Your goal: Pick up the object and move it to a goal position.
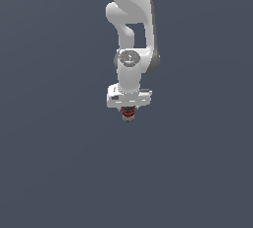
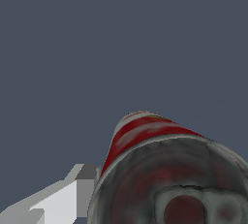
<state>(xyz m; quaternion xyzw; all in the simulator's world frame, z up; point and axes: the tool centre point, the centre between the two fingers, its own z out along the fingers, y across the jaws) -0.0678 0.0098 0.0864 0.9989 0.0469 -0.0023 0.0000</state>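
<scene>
Closest to the wrist camera, the can (image 2: 160, 169) fills the lower right of the picture, its grey, red-blotched end face turned to the lens and its red-and-whitish striped side running away behind it, with one pale grey finger (image 2: 72, 194) just beside it and nothing but flat blue-grey ground (image 2: 97, 34) beyond. From the exterior view, the white arm (image 1: 131, 39) hangs straight down over the same bare ground, and the can (image 1: 128, 115) pokes out beneath the gripper (image 1: 129, 109), much narrower than the white hand above it. The jaws sit closed narrowly on the can, which stands upright between them right under the hand, though whether it touches the ground cannot be told.
</scene>
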